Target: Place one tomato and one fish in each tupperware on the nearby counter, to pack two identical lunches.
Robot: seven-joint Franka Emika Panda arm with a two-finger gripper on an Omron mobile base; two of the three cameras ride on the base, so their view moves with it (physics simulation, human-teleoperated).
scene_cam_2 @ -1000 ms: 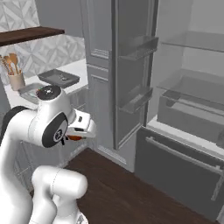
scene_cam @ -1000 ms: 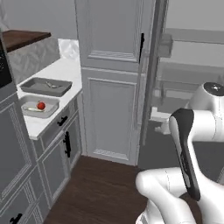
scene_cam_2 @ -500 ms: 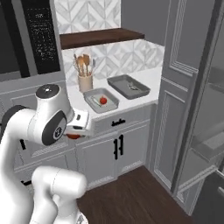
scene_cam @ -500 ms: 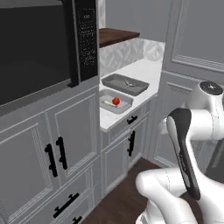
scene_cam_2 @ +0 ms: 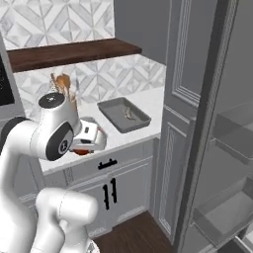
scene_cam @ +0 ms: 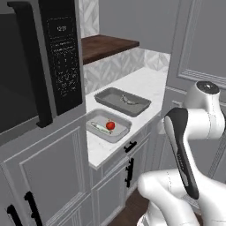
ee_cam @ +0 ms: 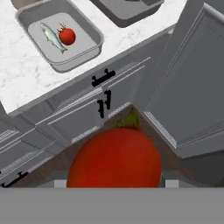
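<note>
Gripping a tomato (ee_cam: 114, 158), the gripper (scene_cam_2: 85, 144) hangs off the counter (scene_cam: 145, 86) edge, the farther tupperware (scene_cam: 122, 101), holding only a fish (scene_cam: 128, 99), lying beyond the nearer full one

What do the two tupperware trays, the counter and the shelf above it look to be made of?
The tupperware trays: uniform matte grey, thin flared rims; plastic or brushed metal, hard to tell in this render.
The counter: white with faint grey veining, like polished marble or quartz.
The shelf: dark brown with lengthwise grain, apparently stained wood.
</note>
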